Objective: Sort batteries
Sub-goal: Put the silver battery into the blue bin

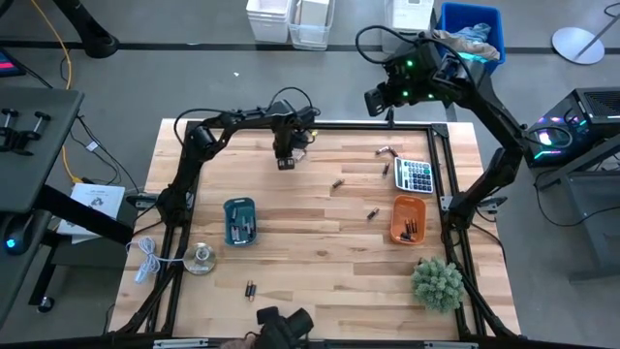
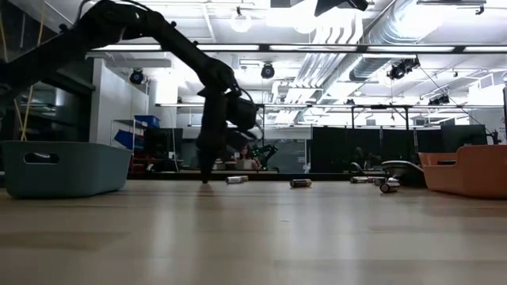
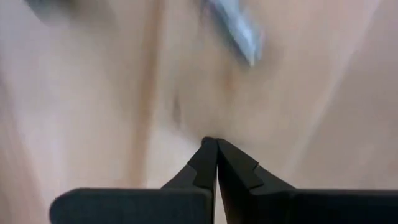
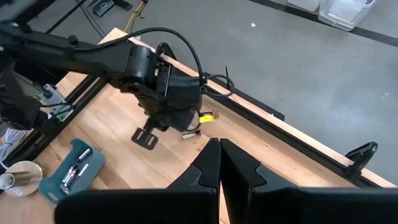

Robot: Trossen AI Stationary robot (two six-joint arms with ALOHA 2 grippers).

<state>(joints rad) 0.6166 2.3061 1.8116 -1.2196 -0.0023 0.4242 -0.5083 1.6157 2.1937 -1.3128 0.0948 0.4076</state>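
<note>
My left gripper [image 1: 286, 163] points straight down at the far middle of the wooden table. Its fingers [image 3: 205, 163] are shut with nothing between them, tips just above the wood [image 2: 206, 179]. A silvery battery [image 3: 239, 31] lies on the table just beyond the tips, also visible as a battery [image 4: 188, 134] in the right wrist view. Loose batteries [image 1: 337, 182] [image 1: 371, 212] [image 1: 386, 170] lie farther right. A blue tray [image 1: 239, 221] and an orange tray [image 1: 407, 218] each hold batteries. My right gripper [image 4: 219, 142] is shut and hangs high over the far right edge [image 1: 376, 99].
A grey calculator [image 1: 415, 175] lies at the far right, beside more batteries [image 1: 387, 150]. A green plant [image 1: 436, 283] stands at the near right, a small cup [image 1: 201, 258] and a white cable [image 1: 145, 260] at the near left. Two batteries lie near the front.
</note>
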